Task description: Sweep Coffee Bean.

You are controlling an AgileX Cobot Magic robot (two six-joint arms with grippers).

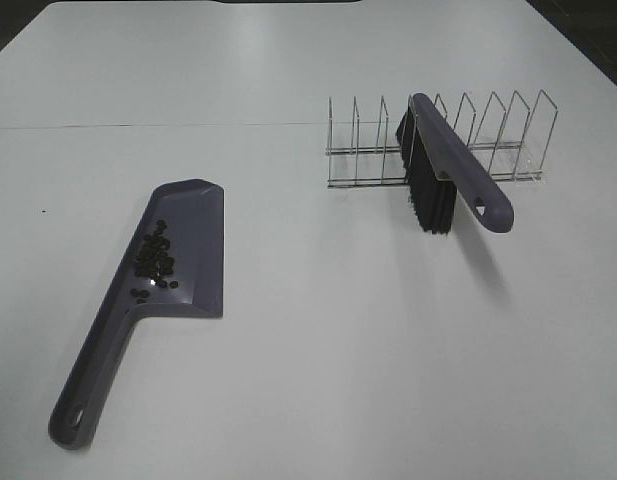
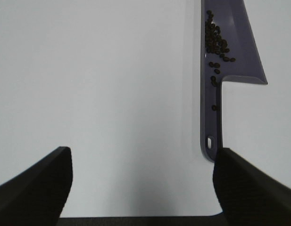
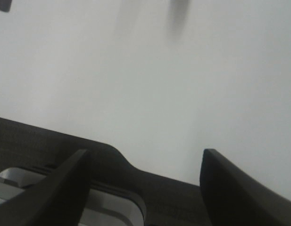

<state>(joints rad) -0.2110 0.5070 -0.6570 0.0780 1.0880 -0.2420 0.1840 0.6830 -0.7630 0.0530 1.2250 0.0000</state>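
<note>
The coffee beans (image 1: 154, 258) lie in a loose cluster inside a purple dustpan (image 1: 193, 235) that rests flat on the white table, left of centre, with its long handle toward the near edge. A purple brush (image 1: 458, 170) with black bristles leans in a wire rack (image 1: 508, 130) at the back right. Neither gripper shows in the exterior high view. In the left wrist view my left gripper (image 2: 143, 186) is open and empty, a short way back from the handle end of the dustpan (image 2: 239, 52), where the beans (image 2: 216, 40) show. My right gripper (image 3: 145, 183) is open over bare table.
The white table (image 1: 318, 330) has a seam running across it behind the dustpan. A dark edge (image 3: 41, 136) with a grey part below it crosses the right wrist view under the fingers. A tiny dark speck (image 1: 44, 211) lies at the far left.
</note>
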